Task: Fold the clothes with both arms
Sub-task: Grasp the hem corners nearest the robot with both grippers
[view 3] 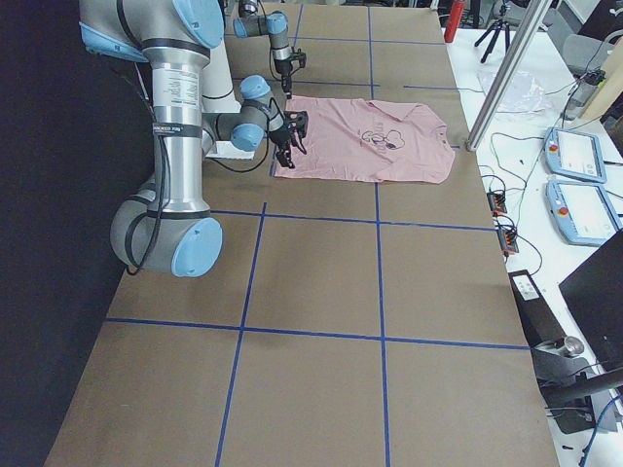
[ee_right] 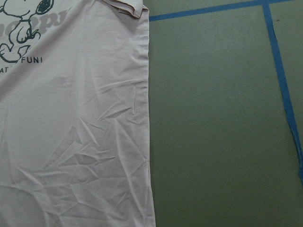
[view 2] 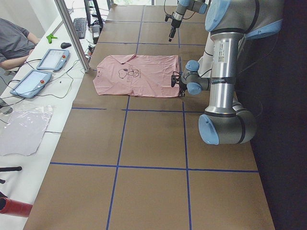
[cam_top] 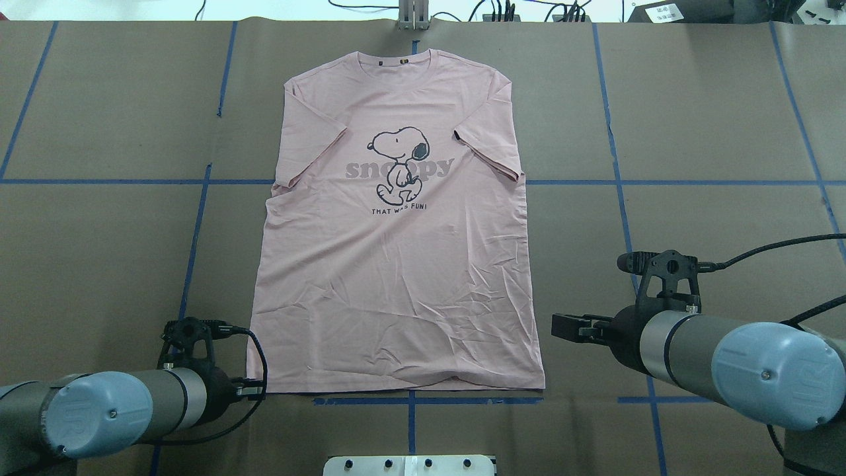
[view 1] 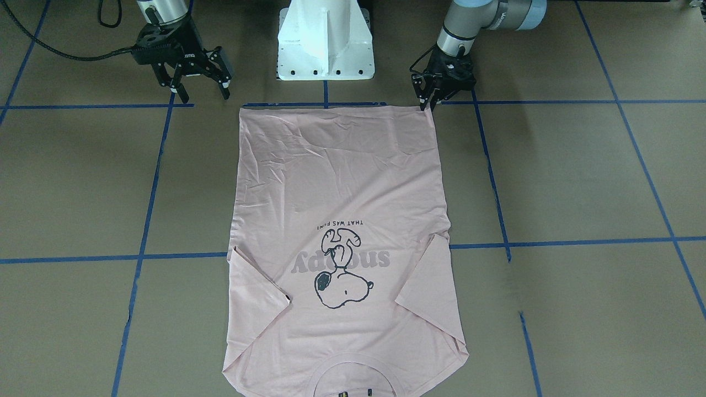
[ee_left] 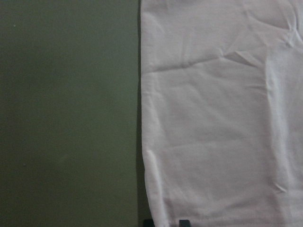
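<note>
Hem grasp is in hand: the left gripper looks pinched on a hem corner of the T-shirt. The right gripper hangs spread, clear of the cloth. Next it needs to take the other corner.

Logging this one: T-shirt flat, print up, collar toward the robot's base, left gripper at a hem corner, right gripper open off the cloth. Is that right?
No: the collar points away from the base; the hem lies nearest it, as the overhead exterior view shows. The rest holds: T-shirt flat, print up, left gripper at a hem corner, right gripper open off the cloth.
</note>
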{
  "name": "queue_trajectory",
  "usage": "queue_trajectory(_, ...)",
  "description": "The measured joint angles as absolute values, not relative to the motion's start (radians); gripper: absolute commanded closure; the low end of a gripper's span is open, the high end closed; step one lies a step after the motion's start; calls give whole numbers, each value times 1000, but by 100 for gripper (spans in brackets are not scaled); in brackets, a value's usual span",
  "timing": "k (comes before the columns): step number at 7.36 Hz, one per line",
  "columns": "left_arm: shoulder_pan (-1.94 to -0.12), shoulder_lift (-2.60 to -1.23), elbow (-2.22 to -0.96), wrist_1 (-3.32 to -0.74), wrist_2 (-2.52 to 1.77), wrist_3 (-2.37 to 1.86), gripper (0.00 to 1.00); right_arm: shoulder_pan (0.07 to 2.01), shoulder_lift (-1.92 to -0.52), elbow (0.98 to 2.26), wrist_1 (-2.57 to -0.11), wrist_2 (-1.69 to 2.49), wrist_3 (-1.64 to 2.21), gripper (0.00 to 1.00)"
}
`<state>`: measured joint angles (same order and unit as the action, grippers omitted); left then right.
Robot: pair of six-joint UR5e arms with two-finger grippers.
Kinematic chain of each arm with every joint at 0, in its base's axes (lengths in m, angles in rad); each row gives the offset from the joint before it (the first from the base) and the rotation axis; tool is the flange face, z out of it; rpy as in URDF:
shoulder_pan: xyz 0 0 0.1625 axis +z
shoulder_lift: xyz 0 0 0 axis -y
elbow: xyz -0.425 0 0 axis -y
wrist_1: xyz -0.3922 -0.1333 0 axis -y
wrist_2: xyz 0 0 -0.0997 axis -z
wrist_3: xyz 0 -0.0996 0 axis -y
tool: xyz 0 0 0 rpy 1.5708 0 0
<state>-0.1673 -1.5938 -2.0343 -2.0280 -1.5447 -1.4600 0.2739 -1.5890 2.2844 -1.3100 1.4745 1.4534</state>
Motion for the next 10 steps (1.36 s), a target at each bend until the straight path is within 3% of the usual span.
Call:
queue_trajectory(2, -167, -1599, -2042, -2028, -1545, -1458, 100, 194, -1582, 2276, -1321, 1375, 1498, 23)
queue_trajectory(6, -165, -1634, -2049, -2029, -1549, -1459, 100, 40, -1475, 2135, -1363, 1168, 1681, 26)
queue_trajectory(10, -164, -1647, -2051, -2029, -1549, -1460, 100, 18, -1407, 2042, -1365, 1130, 1707, 33)
